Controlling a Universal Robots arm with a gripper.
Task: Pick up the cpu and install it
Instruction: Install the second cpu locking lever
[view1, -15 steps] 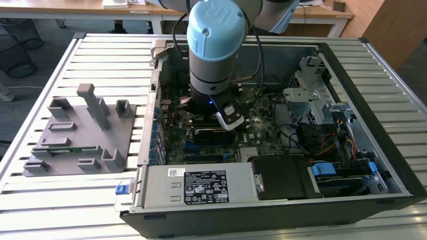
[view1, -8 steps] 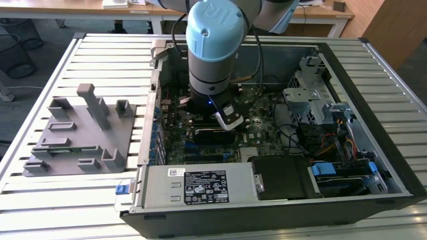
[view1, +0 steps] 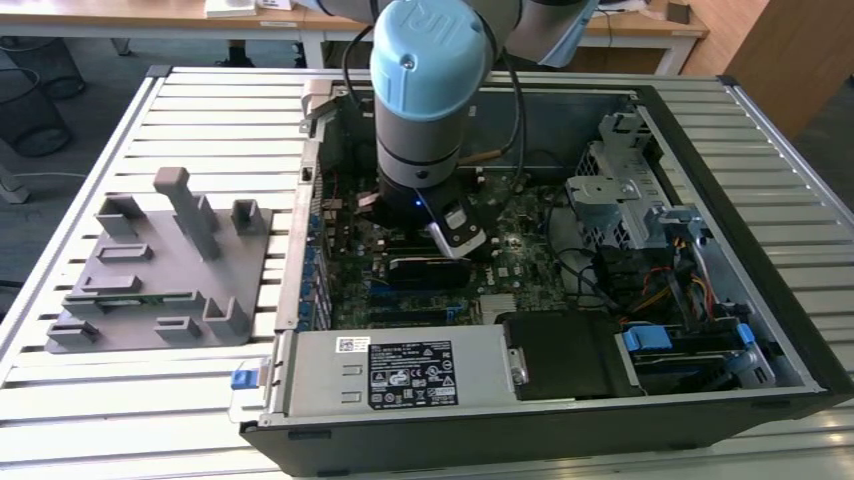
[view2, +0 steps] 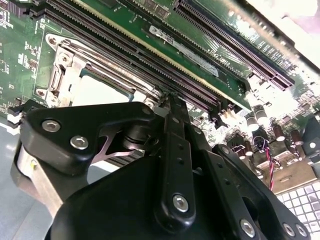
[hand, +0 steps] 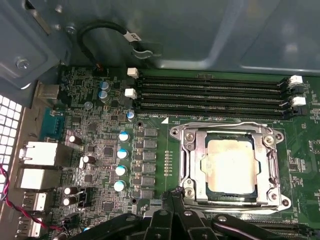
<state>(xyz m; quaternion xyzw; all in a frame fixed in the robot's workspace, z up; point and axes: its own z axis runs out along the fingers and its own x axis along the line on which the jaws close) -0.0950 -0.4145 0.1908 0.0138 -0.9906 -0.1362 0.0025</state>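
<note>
The cpu (hand: 231, 165), a pale silver square lid, lies flat inside the metal socket frame (hand: 186, 141) on the green motherboard; it also shows in the second wrist view as the cpu (view2: 95, 92). My gripper (hand: 175, 194) hangs just beside the socket's edge, its black fingertips together and nothing between them. From behind, the gripper (view2: 167, 97) points down next to the socket corner. In the exterior view the gripper (view1: 461, 245) is low inside the open computer case, over the board.
Memory slots (hand: 215, 95) run along one side of the socket, and capacitors (hand: 122, 150) stand beside it. A grey fixture plate (view1: 154, 270) sits at the exterior view's left of the case. A power supply (view1: 400, 375) and a drive cage (view1: 627, 190) crowd the case.
</note>
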